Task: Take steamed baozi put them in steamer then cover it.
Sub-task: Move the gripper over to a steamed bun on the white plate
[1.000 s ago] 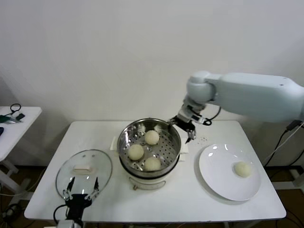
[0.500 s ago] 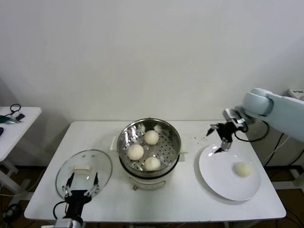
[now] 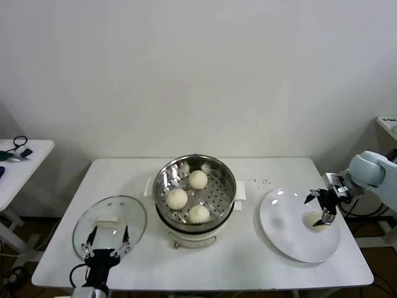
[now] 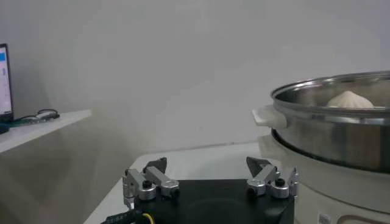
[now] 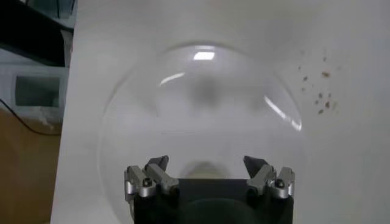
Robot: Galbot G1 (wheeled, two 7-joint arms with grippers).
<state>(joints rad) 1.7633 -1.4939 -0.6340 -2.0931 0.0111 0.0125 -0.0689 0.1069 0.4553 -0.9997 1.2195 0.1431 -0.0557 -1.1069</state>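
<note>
The steamer (image 3: pixel 195 189) stands at the table's middle with three baozi (image 3: pixel 198 179) on its perforated tray. One more baozi (image 3: pixel 317 221) lies on the white plate (image 3: pixel 291 233) at the right. My right gripper (image 3: pixel 318 207) is open and hovers just above that baozi, with a finger on either side of it. In the right wrist view the baozi (image 5: pixel 204 169) shows between the open fingers (image 5: pixel 157 168), low over the plate (image 5: pixel 201 109). My left gripper (image 3: pixel 107 243) is open and parked at the front left by the glass lid (image 3: pixel 109 223).
The steamer's rim and side handle (image 4: pixel 271 115) show in the left wrist view, with a bun top (image 4: pixel 350 99) inside. Dark crumbs (image 3: pixel 260 182) lie on the table between steamer and plate. A side table (image 3: pixel 18 158) stands far left.
My right arm swung from the steamer's right rim across to the plate and came down over the last baozi. The left arm has moved up only slightly.
</note>
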